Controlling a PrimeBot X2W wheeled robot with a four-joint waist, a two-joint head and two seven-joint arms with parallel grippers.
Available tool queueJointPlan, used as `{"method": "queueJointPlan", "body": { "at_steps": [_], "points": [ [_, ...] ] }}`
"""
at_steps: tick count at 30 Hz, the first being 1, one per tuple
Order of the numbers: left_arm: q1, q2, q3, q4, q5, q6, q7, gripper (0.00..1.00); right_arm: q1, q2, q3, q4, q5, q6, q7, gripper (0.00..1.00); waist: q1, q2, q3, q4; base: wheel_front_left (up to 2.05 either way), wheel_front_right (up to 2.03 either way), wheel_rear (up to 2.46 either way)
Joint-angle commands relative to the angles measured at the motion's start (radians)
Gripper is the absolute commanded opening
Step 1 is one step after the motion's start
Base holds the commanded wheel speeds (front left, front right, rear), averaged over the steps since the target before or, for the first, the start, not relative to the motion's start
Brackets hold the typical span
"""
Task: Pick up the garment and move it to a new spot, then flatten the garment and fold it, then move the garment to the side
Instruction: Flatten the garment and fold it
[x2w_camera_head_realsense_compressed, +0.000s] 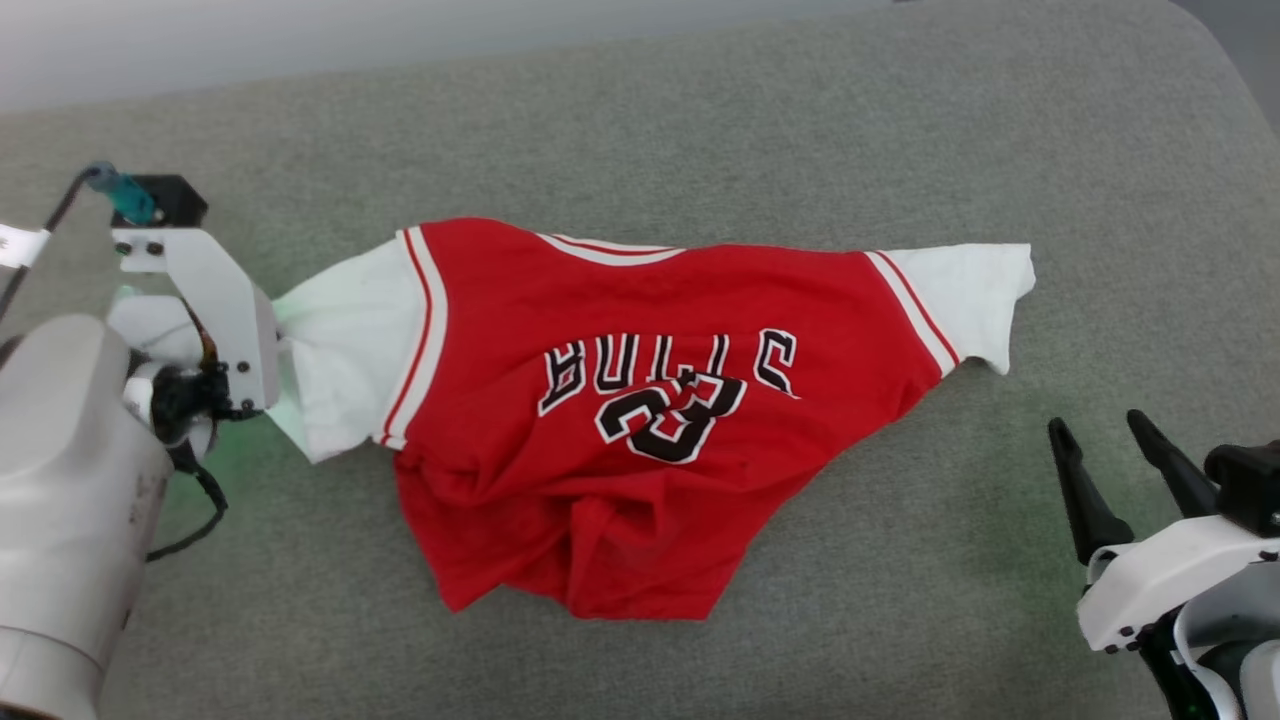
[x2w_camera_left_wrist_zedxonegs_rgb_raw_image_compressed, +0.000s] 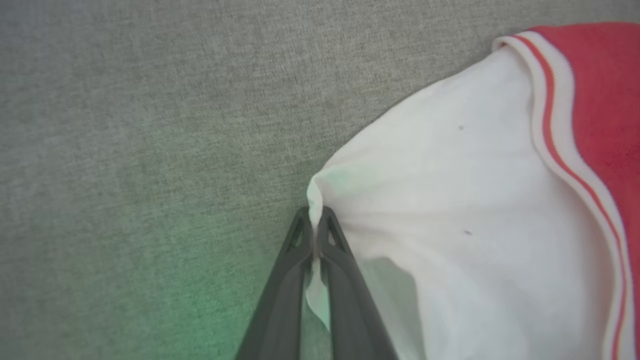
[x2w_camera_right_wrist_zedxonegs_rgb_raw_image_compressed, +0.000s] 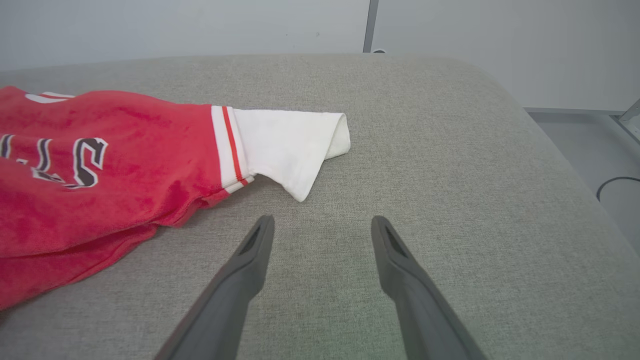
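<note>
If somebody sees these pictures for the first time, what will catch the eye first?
The large red jersey shirt with white short sleeves lies crumpled in the middle of the grey fabric surface, its black lettering upright in the head view. The left gripper is shut on the edge of one white sleeve, while the right gripper stands open near the other sleeve, apart from it.

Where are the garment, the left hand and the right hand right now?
garment (x2w_camera_head_realsense_compressed: 620, 300): head view, red chest above the lettering.
left hand (x2w_camera_left_wrist_zedxonegs_rgb_raw_image_compressed: 315, 216): left wrist view, midway between fingertips shut on the garment's white edge.
right hand (x2w_camera_right_wrist_zedxonegs_rgb_raw_image_compressed: 322, 221): right wrist view, midway between its open fingertips.
</note>
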Motion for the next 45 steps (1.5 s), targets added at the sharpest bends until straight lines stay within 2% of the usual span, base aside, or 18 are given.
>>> {"method": "queueJointPlan", "body": {
  "at_steps": [1, 14, 21, 28, 29, 30, 31, 32, 33, 40, 45],
  "points": [
    [0.05, -0.009, -0.016, 0.03, -0.003, -0.003, 0.028, 0.0, 0.004, -0.007, -0.005, 0.001, 0.006, -0.001, -0.007, 1.0, 0.0, -0.0001, -0.015, 0.017, 0.0, 0.0, 0.0],
    [0.114, 0.002, -0.033, -0.041, -0.026, -0.007, 0.017, 0.0, 0.051, -0.021, -0.022, -0.008, 0.001, -0.001, 0.024, 1.0, 0.0, -0.0001, -0.121, 0.121, 0.0, 0.0, 0.0],
    [0.198, 0.022, -0.035, -0.146, -0.04, 0.014, 0.022, 0.0, 0.083, -0.018, -0.03, -0.025, 0.0, -0.001, 0.045, 1.0, 0.0, -0.0001, -0.171, 0.168, 0.0, 0.0, 0.0],
    [0.272, 0.032, -0.02, -0.22, -0.067, 0.037, 0.01, 0.0, 0.079, -0.014, -0.017, -0.034, 0.004, -0.001, 0.065, 1.0, 0.0, -0.0001, -0.194, 0.178, 0.0, 0.0, 0.0],
    [0.279, 0.033, -0.019, -0.228, -0.068, 0.039, 0.001, 0.3, 0.078, -0.014, -0.015, -0.033, 0.004, -0.001, 0.067, 1.0, 0.0, -0.0001, -0.198, 0.178, 0.0, 0.0, 0.0],
    [0.286, 0.033, -0.015, -0.233, -0.073, 0.042, -0.005, 0.4, 0.077, -0.014, -0.014, -0.032, 0.004, -0.001, 0.068, 1.0, 0.0, -0.0001, -0.202, 0.178, 0.0, 0.0, 0.0],
    [0.294, 0.031, -0.013, -0.237, -0.075, 0.043, -0.009, 0.45, 0.077, -0.014, -0.014, -0.031, 0.005, -0.001, 0.07, 1.0, 0.0, -0.0001, -0.207, 0.178, 0.0, 0.0, 0.0],
    [0.3, 0.03, -0.014, -0.242, -0.076, 0.043, -0.011, 0.58, 0.079, -0.014, -0.013, -0.029, 0.006, -0.001, 0.072, 1.0, 0.0, -0.0001, -0.213, 0.178, 0.0, 0.0, 0.0],
    [0.305, 0.029, -0.014, -0.249, -0.076, 0.043, -0.021, 1.0, 0.082, -0.014, -0.014, -0.028, 0.006, -0.001, 0.074, 1.0, 0.0, -0.0001, -0.219, 0.18, 0.0, 0.0, 0.0],
    [0.339, 0.033, -0.01, -0.294, -0.086, 0.044, -0.049, 1.0, 0.116, -0.021, -0.017, -0.029, 0.009, -0.001, 0.088, 1.0, 0.0, -0.0001, -0.282, 0.196, 0.0, 0.0, 0.0],
    [0.37, 0.043, -0.003, -0.352, -0.084, 0.033, -0.116, 1.0, 0.137, -0.018, -0.015, -0.035, 0.013, -0.001, 0.099, 1.0, 0.0, -0.0001, -0.324, 0.212, 0.0, 0.0, 0.0]
  ]
}}
